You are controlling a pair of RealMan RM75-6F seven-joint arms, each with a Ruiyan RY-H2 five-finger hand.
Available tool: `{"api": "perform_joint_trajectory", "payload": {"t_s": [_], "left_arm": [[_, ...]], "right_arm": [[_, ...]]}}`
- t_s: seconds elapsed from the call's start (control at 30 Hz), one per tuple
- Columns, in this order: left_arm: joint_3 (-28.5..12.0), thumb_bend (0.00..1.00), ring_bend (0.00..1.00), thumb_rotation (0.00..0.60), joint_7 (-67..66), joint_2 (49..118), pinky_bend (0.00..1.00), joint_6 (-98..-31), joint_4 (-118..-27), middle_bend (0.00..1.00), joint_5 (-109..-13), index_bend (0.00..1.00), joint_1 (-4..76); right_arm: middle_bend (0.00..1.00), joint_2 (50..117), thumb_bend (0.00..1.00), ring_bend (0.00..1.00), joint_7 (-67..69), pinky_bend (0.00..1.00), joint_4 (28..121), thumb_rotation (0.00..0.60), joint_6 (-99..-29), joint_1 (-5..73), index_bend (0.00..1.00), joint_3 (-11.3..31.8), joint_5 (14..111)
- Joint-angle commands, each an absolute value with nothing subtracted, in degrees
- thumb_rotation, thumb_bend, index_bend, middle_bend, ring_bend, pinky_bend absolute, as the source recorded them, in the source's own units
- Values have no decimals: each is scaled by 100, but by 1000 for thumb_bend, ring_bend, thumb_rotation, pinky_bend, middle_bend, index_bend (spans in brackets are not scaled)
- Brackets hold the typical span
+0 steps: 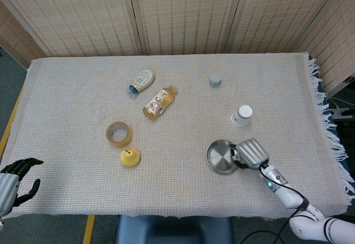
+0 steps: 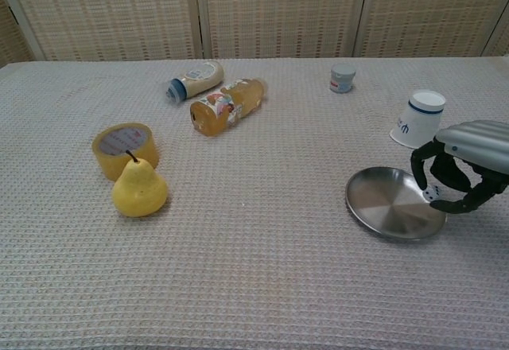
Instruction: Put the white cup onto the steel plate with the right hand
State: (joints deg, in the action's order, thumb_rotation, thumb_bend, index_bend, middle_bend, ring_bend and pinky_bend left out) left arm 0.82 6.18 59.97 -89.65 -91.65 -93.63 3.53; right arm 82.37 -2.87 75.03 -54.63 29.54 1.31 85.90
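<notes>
The white cup [image 1: 242, 115] [image 2: 420, 118] stands upside down on the cloth at the right, just beyond the steel plate [image 1: 220, 157] [image 2: 387, 203]. My right hand [image 1: 250, 153] [image 2: 461, 166] hovers over the plate's right edge, palm down, fingers curled with nothing in them, a short way in front of the cup. My left hand [image 1: 12, 179] shows only in the head view, off the table's near left corner, fingers apart and holding nothing.
On the left lie a yellow pear [image 1: 130, 156] [image 2: 138, 188] and a tape roll [image 1: 118, 133] [image 2: 124, 146]. Two bottles [image 1: 160, 101] [image 2: 226, 105] lie toward the back centre. A small grey jar [image 1: 215, 79] [image 2: 343, 78] stands beyond the cup.
</notes>
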Motion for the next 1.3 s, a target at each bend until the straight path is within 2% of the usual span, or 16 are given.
{"api": "perform_joint_trajectory", "payload": {"t_s": [0.03,0.07,0.23,0.3,0.37,0.43,0.5,0.57,0.7,0.8,0.93,1.07,1.2,1.3], "left_arm": [[79,431,278,600,632,5992,403,-8960,-9161,288,-9355,298,355],[80,431,278,600,637,5989,403,-8960,-9163,288,-9355,298,354],[86,432,278,600,639,5983,403,-8969,-9165,289,-9365,298,348],[85,432,278,600,628,5987,403,-8962,-9170,289,-9361,298,350],[92,432,278,600,612,5987,403,-8949,-9179,289,-9366,298,353],[101,433,278,600,588,5988,403,-8934,-9186,289,-9372,298,355],[108,432,278,600,560,5991,403,-8922,-9195,289,-9383,298,359],[111,432,278,600,546,5992,403,-8916,-9199,289,-9388,299,362],[115,432,278,600,542,5987,403,-8893,-9211,289,-9375,298,366],[111,432,278,600,538,5979,404,-8888,-9219,289,-9353,298,362],[105,430,278,600,505,5995,404,-8924,-9205,289,-9377,300,356],[107,431,278,600,501,5997,403,-8934,-9201,289,-9388,299,353],[109,431,277,600,465,6006,403,-8910,-9204,289,-9375,300,357],[117,431,278,600,432,6010,404,-8892,-9219,289,-9383,300,363]], "right_arm": [[797,8284,150,597,-32,961,7359,600,-5540,2998,640,33,8785],[774,8276,142,569,19,951,7346,600,-5556,3003,619,20,8813],[535,8137,117,358,244,891,7452,600,-5701,3020,450,-37,8970],[474,8062,115,286,334,859,7514,600,-5812,3009,418,-64,9058],[389,7991,114,190,378,758,7556,600,-5856,3011,369,-79,9095],[290,7926,114,95,406,596,7583,600,-5887,3024,292,-77,9114],[239,7946,114,48,498,489,7524,600,-6060,3025,250,-23,9176],[230,8047,114,40,640,429,7344,600,-6328,3022,254,44,9293],[230,8407,114,39,762,378,6526,600,-6917,3061,277,194,9559],[227,8582,114,14,583,292,5995,600,-7069,3114,278,269,9597],[182,8610,102,0,196,221,5609,600,-6811,3153,272,343,9357],[105,8601,56,0,-185,75,5436,600,-6433,3174,238,459,8978],[96,8734,54,0,221,42,5165,600,-6268,3255,229,522,8828],[97,8917,126,0,712,80,4846,600,-6157,3364,261,531,8814]]}}
